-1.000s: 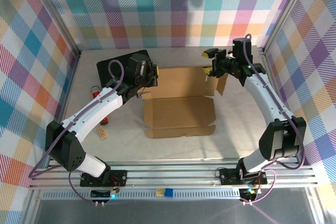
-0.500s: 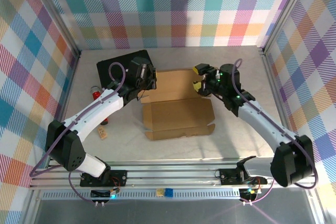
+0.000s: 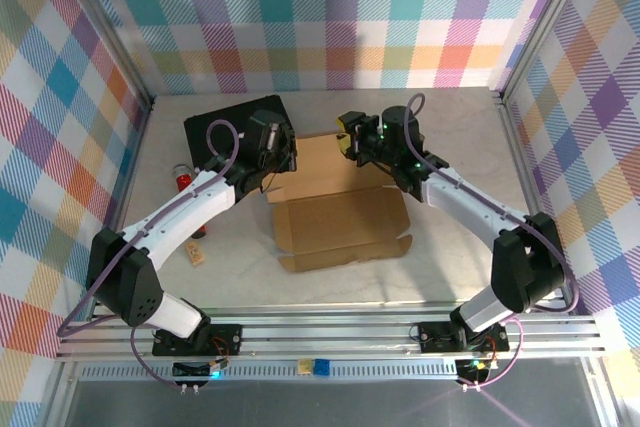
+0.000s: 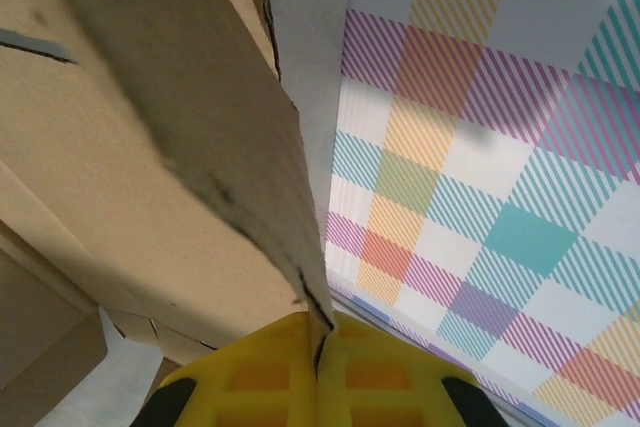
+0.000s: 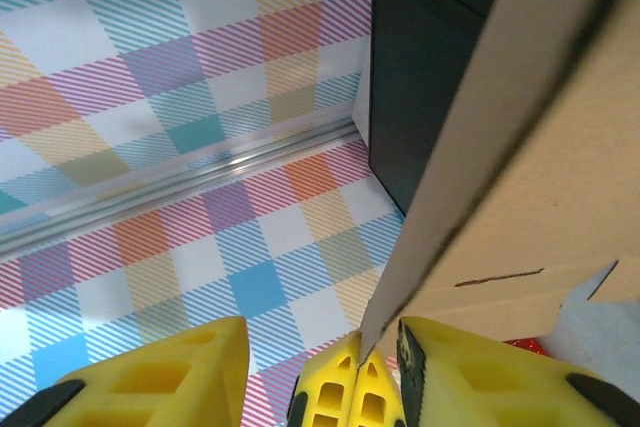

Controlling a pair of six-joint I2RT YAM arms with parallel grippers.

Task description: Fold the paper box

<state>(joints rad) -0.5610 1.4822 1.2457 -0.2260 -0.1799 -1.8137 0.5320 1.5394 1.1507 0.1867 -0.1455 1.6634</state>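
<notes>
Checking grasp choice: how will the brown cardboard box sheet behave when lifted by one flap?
The brown cardboard box sheet is probably light: the left gripper holds its flap by a pinch. Likely stiff panels, hinging at creases.

A robotics lab cell — aluminium frame rails (image 3: 330, 325), plaid backdrop walls (image 3: 330, 17), white table (image 3: 400, 282).

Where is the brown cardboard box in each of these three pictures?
Top external: the paper box lies open in the middle, between the two arms.
Left wrist: the paper box takes up the left side, its edge pinched in the left gripper at the bottom.
Right wrist: the paper box slants down the right side.
Shared landmark: the plaid wall behind it.
</notes>
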